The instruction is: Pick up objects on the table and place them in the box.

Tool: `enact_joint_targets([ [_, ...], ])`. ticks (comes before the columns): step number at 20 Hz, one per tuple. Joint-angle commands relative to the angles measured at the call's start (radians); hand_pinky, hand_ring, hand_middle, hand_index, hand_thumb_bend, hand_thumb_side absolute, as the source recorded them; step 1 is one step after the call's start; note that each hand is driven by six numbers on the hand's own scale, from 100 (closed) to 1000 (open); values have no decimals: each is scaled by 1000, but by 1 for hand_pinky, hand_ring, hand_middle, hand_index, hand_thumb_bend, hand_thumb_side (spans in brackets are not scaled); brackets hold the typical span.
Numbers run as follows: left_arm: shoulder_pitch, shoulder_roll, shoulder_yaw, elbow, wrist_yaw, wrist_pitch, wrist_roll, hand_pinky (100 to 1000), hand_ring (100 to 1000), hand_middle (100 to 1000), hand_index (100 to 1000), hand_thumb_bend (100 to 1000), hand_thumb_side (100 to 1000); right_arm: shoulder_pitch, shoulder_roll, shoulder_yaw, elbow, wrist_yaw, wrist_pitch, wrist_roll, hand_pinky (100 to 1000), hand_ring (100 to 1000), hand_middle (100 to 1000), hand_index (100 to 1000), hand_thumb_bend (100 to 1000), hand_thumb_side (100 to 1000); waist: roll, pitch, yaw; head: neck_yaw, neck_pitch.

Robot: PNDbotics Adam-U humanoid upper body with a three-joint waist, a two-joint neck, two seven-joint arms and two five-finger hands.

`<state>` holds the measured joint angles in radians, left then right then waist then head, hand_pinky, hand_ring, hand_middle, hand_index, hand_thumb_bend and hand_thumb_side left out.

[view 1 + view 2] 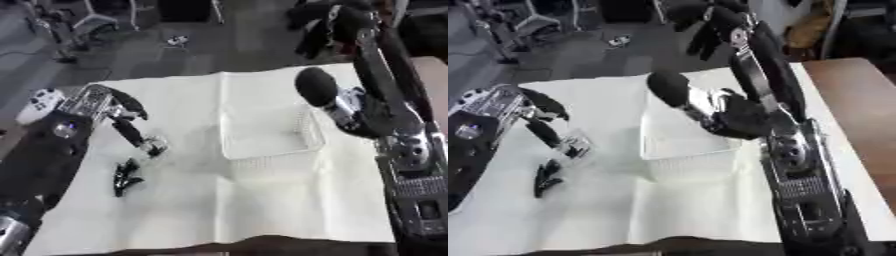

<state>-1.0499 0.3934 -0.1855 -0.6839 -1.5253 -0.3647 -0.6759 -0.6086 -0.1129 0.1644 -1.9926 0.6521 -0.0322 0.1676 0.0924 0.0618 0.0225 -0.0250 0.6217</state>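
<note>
A white cloth (262, 210) covers the table. The white plastic box (267, 135) sits mid-cloth. The right hand (350, 112) grips a black microphone (317, 86) above its right rim. The left hand (118, 115) is open near a small clear object (154, 145), beside a black clip (125, 177).

right arm (785, 150) covers the box's (677, 145) right wall; small clear thing (155, 145) by left fingers (131, 132) too blurred.

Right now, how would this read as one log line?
left hand: open near small clear object | right hand: over box | black clip: on cloth
</note>
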Motion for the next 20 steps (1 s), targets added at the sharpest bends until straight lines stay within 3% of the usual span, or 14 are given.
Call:
enact_joint_targets([
  [1, -29, 7, 15, 6, -19, 0, -14, 901, 1000, 998, 1000, 546, 1000, -21, 8, 0, -7, -4, -1, 7, 457, 508, 622, 770, 743, 1000, -3, -10, -2, 13, -11],
  [6, -28, -7, 18, 18, -22, -1, -22, 932, 1000, 1000, 1000, 504, 1000, -24, 11, 0, -7, -4, -3, 15, 456, 508, 620, 770, 752, 1000, -3, -7, -6, 19, -14],
  [20, -18, -37, 34, 68, -80, 17, -3, 939, 1000, 1000, 1000, 528, 1000, -32, 23, 1, -7, -2, -11, 25, 457, 507, 617, 769, 749, 1000, 0, 0, -17, 36, -23],
])
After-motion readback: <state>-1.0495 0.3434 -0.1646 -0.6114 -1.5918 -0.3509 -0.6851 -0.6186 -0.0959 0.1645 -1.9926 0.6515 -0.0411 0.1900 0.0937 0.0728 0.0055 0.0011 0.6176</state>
